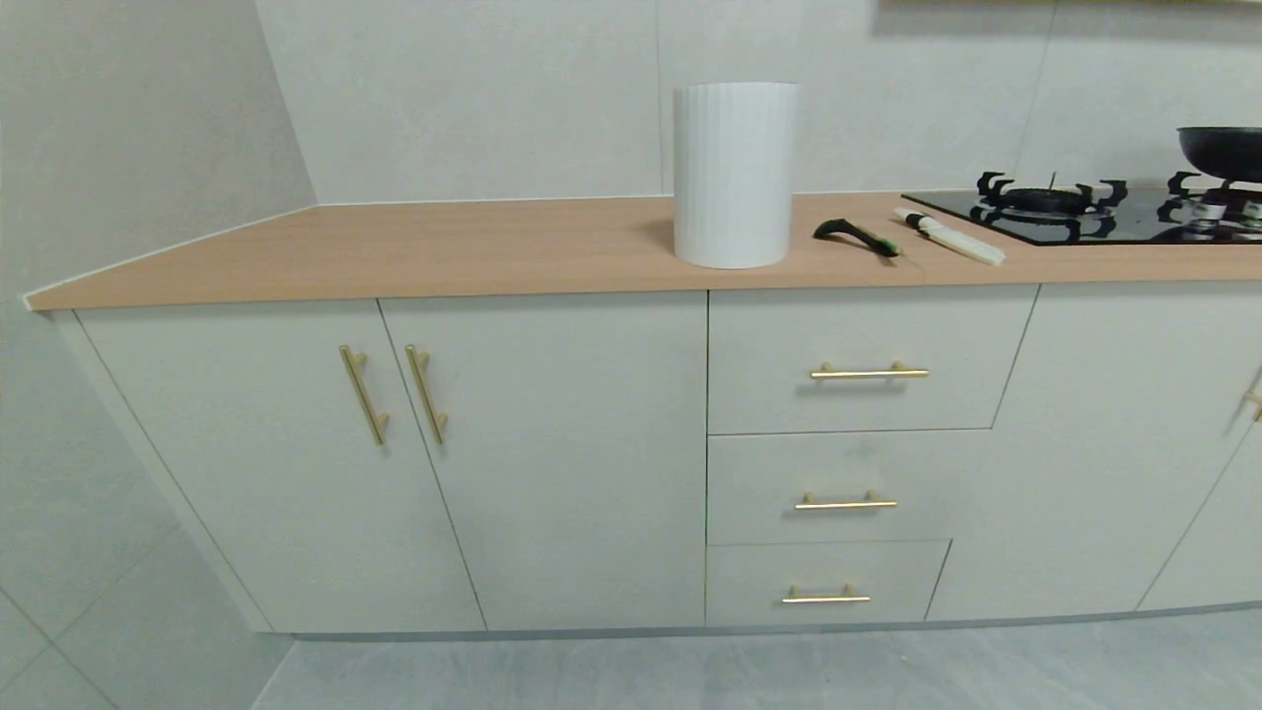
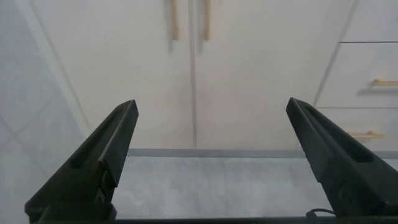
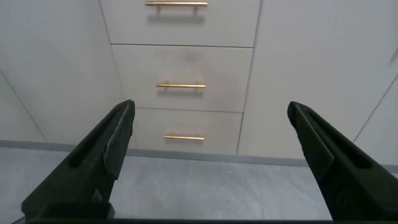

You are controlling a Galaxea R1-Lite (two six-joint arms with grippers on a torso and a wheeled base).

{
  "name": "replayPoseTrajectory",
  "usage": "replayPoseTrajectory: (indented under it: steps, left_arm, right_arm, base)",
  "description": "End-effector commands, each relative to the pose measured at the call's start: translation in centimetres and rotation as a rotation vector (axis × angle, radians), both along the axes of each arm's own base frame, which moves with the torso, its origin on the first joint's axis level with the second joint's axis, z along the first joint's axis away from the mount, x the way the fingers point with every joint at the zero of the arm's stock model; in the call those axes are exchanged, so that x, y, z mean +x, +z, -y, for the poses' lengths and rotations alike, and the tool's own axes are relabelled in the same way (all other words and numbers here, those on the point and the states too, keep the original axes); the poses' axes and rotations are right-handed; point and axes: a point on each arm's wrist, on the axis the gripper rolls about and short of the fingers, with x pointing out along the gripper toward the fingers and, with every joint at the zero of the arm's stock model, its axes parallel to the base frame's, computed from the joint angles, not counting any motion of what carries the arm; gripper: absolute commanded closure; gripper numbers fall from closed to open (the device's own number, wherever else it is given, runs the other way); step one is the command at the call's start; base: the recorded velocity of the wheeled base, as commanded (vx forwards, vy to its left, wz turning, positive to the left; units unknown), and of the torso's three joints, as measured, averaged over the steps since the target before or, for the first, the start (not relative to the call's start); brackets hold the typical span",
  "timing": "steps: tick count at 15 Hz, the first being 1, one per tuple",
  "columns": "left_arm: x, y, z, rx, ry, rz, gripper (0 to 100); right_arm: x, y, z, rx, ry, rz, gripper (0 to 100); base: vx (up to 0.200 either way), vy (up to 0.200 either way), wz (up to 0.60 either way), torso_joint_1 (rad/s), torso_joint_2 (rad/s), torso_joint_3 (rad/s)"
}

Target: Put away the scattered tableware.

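Note:
On the wooden countertop [image 1: 444,247] a tall white ribbed cylindrical holder [image 1: 734,174] stands upright. To its right lie a black-and-green handled utensil [image 1: 856,236] and a knife in a cream sheath [image 1: 948,236], both flat on the wood beside the hob. My left gripper [image 2: 211,112] hangs low and open, facing the double cabinet doors [image 2: 189,68] and the grey floor. My right gripper [image 3: 211,115] is also low and open, facing the lower drawers [image 3: 181,78]. Nothing is between either pair of fingers.
A black glass gas hob [image 1: 1094,212] with pan supports sits at the countertop's right end, a dark pan [image 1: 1223,150] on its far burner. Below are cabinet doors with gold handles [image 1: 394,392] and three drawers [image 1: 853,370]. Tiled walls close the left side and back.

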Motion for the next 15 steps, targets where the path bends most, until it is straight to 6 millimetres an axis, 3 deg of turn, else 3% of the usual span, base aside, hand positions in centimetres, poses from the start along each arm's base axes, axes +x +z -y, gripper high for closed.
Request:
replayPoseTrajectory:
  steps: [1,6,10,15]
  left_arm:
    - [0.0,-0.01,0.0,0.0,-0.001,-0.001,0]
    - [0.0,-0.01,0.0,0.0,-0.001,-0.001,0]
    - [0.0,0.0,0.0,0.0,-0.001,0.001,0]
    - [0.0,0.0,0.0,0.001,-0.001,0.001,0]
  right_arm:
    - [0.01,0.01,0.0,0.0,-0.001,-0.001,0]
    - [0.01,0.01,0.0,0.0,-0.001,-0.001,0]
    - [0.01,0.01,0.0,0.0,-0.003,-0.001,0]
    - [0.0,0.0,0.0,0.0,-0.003,0.0,0]
  base:
    - [0.0,0.0,0.0,0.0,0.0,0.0]
    - [0.0,0.0,0.0,0.0,0.0,0.0]
    - [0.2,0.0,0.0,0.001,0.0,0.005]
    - [0.0,0.0,0.0,0.0,0.0,0.0]
